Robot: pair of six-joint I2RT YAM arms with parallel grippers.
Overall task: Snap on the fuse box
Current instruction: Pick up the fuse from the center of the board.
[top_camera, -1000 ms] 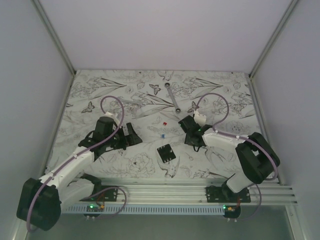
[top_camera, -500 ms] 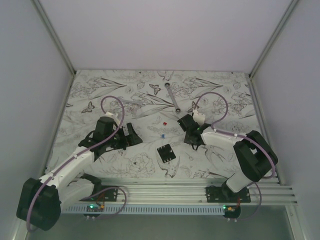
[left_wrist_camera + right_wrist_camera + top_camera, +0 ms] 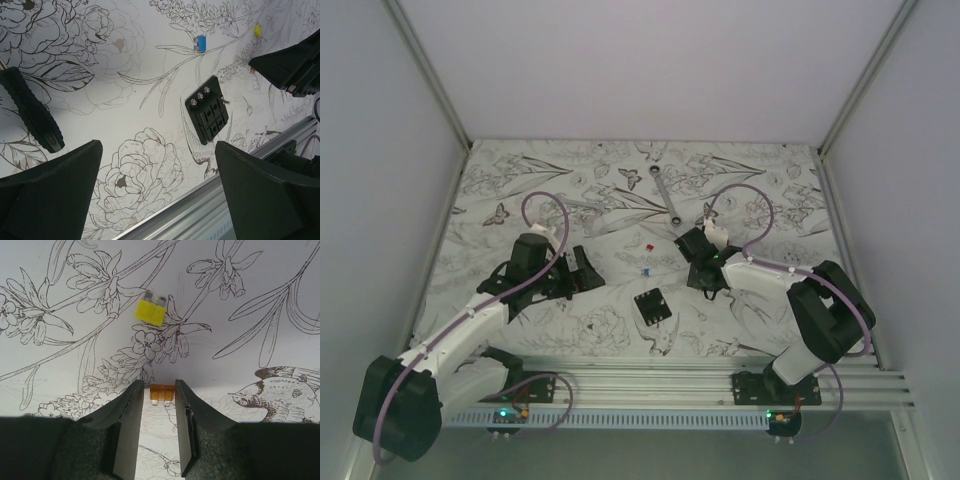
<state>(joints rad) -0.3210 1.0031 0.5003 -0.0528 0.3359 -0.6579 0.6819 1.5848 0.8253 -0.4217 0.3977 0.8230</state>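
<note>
The fuse box (image 3: 653, 305) is a small black square block lying flat on the flowered table between the arms; the left wrist view shows three screws along one edge of the fuse box (image 3: 207, 110). My right gripper (image 3: 705, 270) stands just right of it, low over the table. Its jaws (image 3: 159, 388) are narrowed onto a small orange fuse (image 3: 162, 392) held between the tips, blades pointing back at the camera. My left gripper (image 3: 576, 276) is to the left of the box, and its fingers (image 3: 50, 195) stand wide open with nothing between them.
A yellow fuse (image 3: 150, 313) lies just beyond the right fingertips. A blue fuse (image 3: 645, 270) and a red fuse (image 3: 648, 244) lie behind the box. A metal wrench (image 3: 665, 195) is farther back. A black ribbed piece (image 3: 32, 115) lies left of the left gripper. The aluminium rail (image 3: 670, 375) borders the near edge.
The right jaws have narrowed around the orange fuse and the right gripper has crept slightly left. The left arm and the fuse box have not moved.
</note>
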